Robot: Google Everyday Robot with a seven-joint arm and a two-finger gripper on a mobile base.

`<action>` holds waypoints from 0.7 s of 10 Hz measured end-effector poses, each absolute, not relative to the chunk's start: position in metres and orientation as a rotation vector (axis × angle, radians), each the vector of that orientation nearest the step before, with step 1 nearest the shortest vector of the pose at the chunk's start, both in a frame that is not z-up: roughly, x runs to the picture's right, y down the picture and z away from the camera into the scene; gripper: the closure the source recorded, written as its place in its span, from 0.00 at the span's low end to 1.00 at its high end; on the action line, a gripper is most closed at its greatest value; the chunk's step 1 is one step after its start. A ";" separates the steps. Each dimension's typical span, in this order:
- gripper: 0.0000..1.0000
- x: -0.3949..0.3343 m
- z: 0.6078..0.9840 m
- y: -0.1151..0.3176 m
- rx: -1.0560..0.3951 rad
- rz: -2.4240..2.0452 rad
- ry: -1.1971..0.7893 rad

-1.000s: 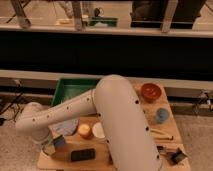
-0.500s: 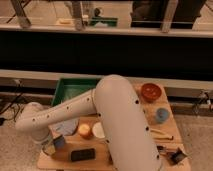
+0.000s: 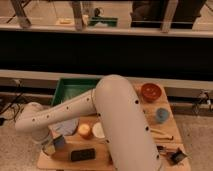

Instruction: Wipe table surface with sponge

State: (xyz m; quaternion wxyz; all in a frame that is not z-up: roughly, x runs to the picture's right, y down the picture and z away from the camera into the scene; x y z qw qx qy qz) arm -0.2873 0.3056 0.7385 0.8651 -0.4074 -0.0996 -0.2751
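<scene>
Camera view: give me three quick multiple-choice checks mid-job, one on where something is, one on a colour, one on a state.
1. Where is the gripper?
A. High up at the far right.
B. Low at the front left corner of the table, by the sponge.
C. Down near the floor.

2. What colour is the tray at the back left?
A. Green.
B. Red.
C. White.

3. How is the black block placed?
A. Lying flat on the table.
B. Standing on end.
C. Hanging from the gripper.

Key: B, the arm ends down beside the sponge; A, the tray's walls are plainly green; A, the block rests flat near the front edge.
</scene>
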 end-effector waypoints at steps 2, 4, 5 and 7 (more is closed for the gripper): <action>0.65 -0.287 0.739 0.306 -0.854 -0.577 -0.208; 0.47 -0.287 0.739 0.306 -0.854 -0.576 -0.208; 0.35 -0.287 0.739 0.306 -0.856 -0.576 -0.208; 0.21 -0.287 0.739 0.306 -0.855 -0.576 -0.208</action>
